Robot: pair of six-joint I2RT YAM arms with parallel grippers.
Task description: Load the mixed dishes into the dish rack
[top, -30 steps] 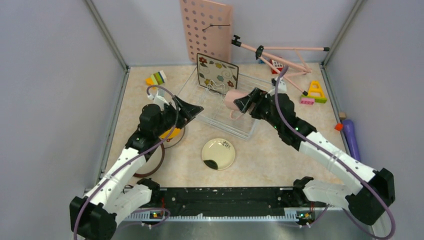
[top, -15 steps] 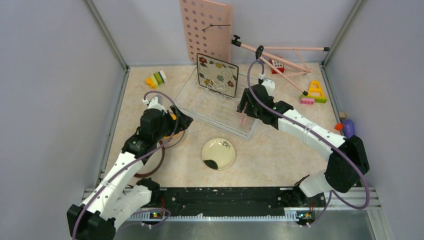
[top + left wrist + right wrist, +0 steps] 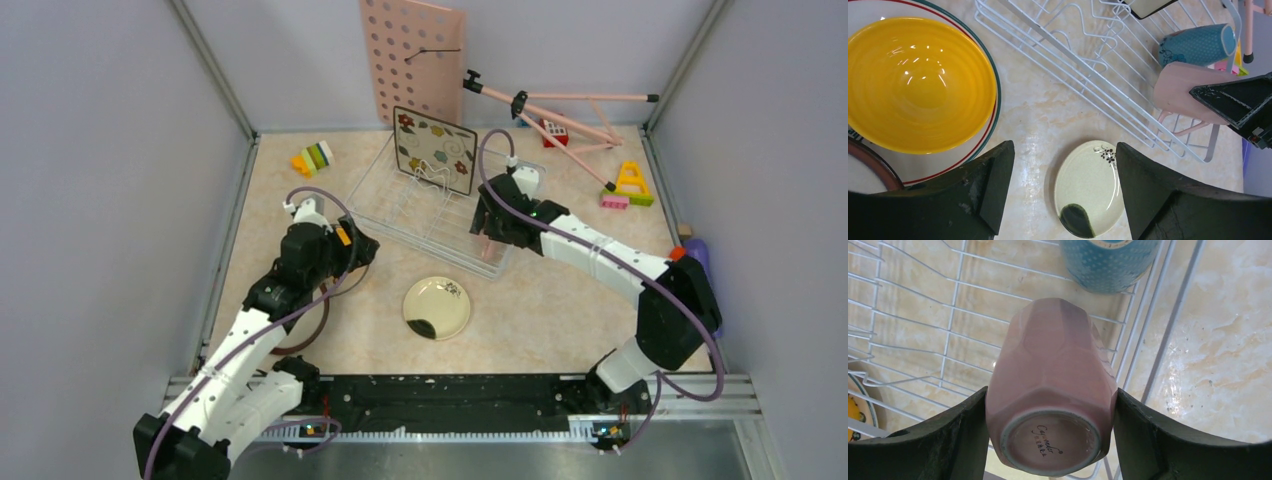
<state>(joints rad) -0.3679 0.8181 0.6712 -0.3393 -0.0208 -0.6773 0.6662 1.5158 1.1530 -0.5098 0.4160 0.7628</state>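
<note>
Right gripper (image 3: 1053, 440) has the pink cup (image 3: 1050, 385) pinched over the dish rack (image 3: 420, 215), just beside the blue cup (image 3: 1108, 262), I'd guess so the cups sit together, while the left gripper (image 3: 1062, 172) hovers empty and wide open near the yellow bowl (image 3: 918, 82) and cream plate (image 3: 1088, 192).
</note>
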